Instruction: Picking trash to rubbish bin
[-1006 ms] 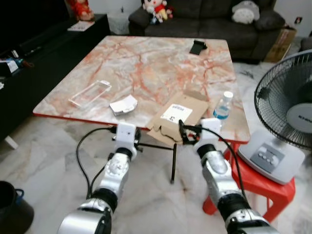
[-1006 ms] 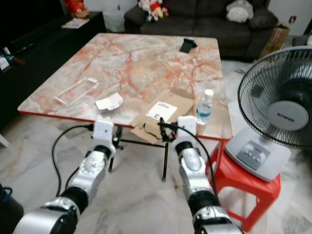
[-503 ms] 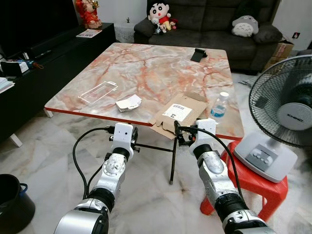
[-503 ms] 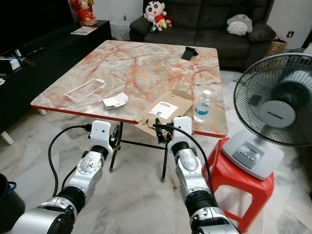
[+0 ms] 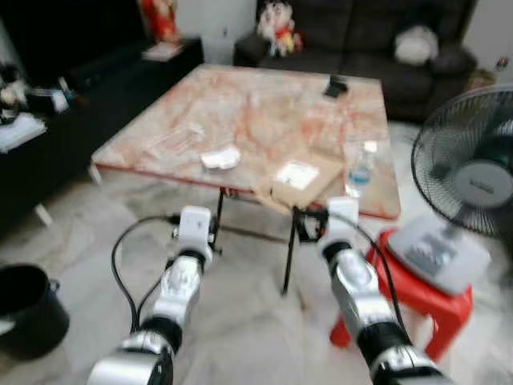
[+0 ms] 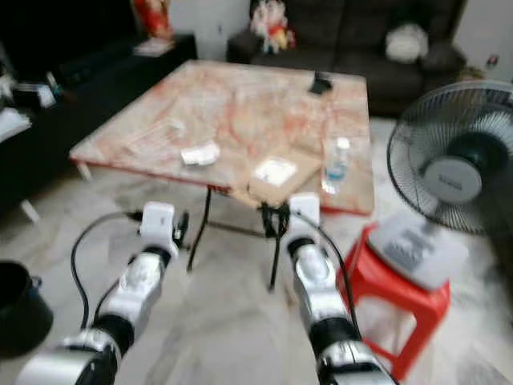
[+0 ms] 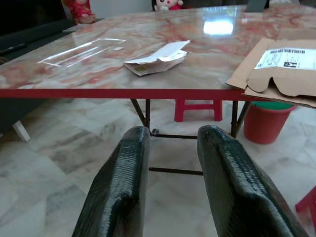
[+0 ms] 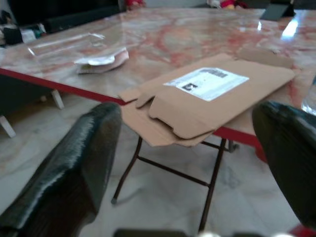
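Fingers of the right gripper point(image 8: 185, 163) spread wide and empty; the left gripper point(image 7: 170, 182) gapes narrowly. The flattened cardboard box point(image 8: 212, 96) overhangs the surface point(image 5: 264, 112) edge, center frame. Approach step; next, reaching it.

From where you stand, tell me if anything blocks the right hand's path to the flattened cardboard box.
Nothing visible does. The right hand is open and faces the cardboard box, which overhangs the table edge.

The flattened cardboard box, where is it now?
The flattened cardboard box lies on the marble table's near edge, partly overhanging it, between the crumpled paper and the water bottle.
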`<state>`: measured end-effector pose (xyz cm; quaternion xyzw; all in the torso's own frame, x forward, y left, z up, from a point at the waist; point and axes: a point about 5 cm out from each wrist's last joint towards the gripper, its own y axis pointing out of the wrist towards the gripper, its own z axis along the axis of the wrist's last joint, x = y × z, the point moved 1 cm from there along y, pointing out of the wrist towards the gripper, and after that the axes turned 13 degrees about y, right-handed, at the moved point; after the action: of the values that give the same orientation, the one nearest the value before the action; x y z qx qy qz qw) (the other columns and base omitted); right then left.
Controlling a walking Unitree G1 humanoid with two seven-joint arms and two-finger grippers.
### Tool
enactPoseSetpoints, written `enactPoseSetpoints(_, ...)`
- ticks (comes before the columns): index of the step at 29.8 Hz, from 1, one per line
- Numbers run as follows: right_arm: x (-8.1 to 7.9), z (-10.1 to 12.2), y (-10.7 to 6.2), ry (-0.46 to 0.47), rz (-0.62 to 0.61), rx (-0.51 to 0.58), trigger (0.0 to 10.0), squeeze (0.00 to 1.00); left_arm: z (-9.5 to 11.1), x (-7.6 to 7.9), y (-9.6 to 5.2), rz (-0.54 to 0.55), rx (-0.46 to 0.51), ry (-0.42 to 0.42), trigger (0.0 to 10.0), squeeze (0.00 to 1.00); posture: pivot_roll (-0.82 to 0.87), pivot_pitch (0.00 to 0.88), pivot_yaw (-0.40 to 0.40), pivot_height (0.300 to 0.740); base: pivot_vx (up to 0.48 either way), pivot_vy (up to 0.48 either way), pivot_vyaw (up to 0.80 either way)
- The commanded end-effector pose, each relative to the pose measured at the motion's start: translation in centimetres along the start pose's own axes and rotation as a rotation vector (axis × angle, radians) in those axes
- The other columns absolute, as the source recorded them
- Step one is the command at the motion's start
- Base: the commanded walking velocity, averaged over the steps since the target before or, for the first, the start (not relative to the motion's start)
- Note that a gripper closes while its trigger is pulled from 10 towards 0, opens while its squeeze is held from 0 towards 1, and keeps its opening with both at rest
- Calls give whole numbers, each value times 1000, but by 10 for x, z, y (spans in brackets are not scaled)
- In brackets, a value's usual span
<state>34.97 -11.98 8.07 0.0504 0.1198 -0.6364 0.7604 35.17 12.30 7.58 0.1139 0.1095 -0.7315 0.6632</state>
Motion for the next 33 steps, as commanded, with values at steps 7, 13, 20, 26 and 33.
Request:
enactPoseSetpoints(7, -6, 12, 2, 17, 28, 57, 10000, 0, 8, -2, 4, 16, 25, 0, 10000, 0, -171, 10, -27, 740, 216, 0, 0)
enactPoseSetpoints(13, -6, 14, 3, 30, 32, 59, 10000, 0, 10, -2, 5, 21, 32, 0, 10000, 0, -170, 0, -31, 740, 256, 0, 0)
enactPoseSetpoints(20, -5, 15, 3, 34, 34, 69, 10000, 0, 12, -2, 6, 28, 38, -3, 10000, 0, -170, 0, -31, 740, 277, 0, 0)
enactPoseSetpoints(26, -5, 16, 3, 36, 39, 69, 10000, 0, 13, -3, 7, 31, 42, -4, 10000, 0, -168, 0, -32, 740, 328, 0, 0)
enactPoseSetpoints(33, -6, 15, 3, 39, 41, 69, 10000, 0, 13, -3, 7, 31, 42, -5, 10000, 0, -168, 0, -32, 740, 332, 0, 0)
